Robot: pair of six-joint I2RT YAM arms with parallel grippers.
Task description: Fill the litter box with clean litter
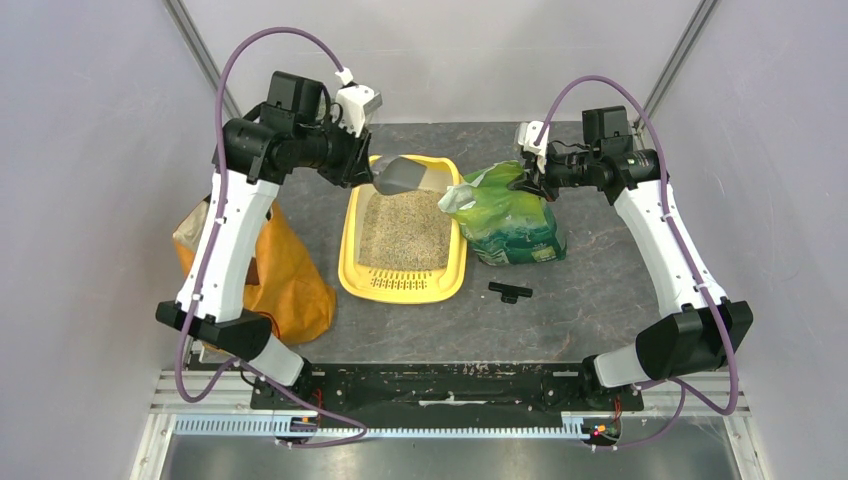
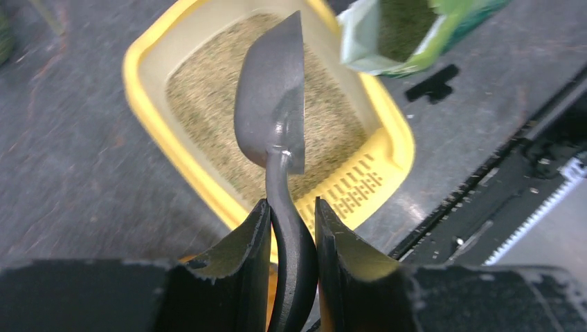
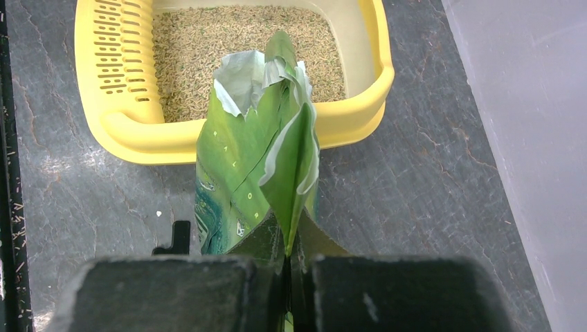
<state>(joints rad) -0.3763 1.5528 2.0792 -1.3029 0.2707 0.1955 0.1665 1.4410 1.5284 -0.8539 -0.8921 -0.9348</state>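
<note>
- Found the litter box (image 1: 404, 287) flat on the table (image 1: 600, 290) between the two arms, grille end toward the robot, with an orange bag (image 1: 285, 280) off to its left.
- Saw litter (image 1: 405, 232) already spread across most of the box floor in a fairly even layer, with the yellow walls bare well above it.
- Judged the filling well under way but not finished, with room for several more loads and perhaps some levelling afterwards.
- Spotted the grey scoop (image 2: 271, 104) in the air over the far end of the box, turned on its side, with no litter visible in it.
- Judged it empty and due for another dip into the bag.
- Noted the left gripper (image 2: 291, 207) clamped on the scoop's handle, both fingers pressed against it with no gap, touching nothing else.
- Noted the right gripper (image 3: 289, 238) pinched almost flat on the crumpled top edge of the green bag (image 3: 242, 173), holding the mouth up and open toward the scoop.
- Placed that bag just beside the right wall of the box, its base on the table.
- Made out what looked like more litter inside the bag's mouth from the left wrist view, so judged supply enough for the rest.
- Saw a small black part (image 1: 510, 291) lying on the table near the bag, touched by neither gripper.
</note>
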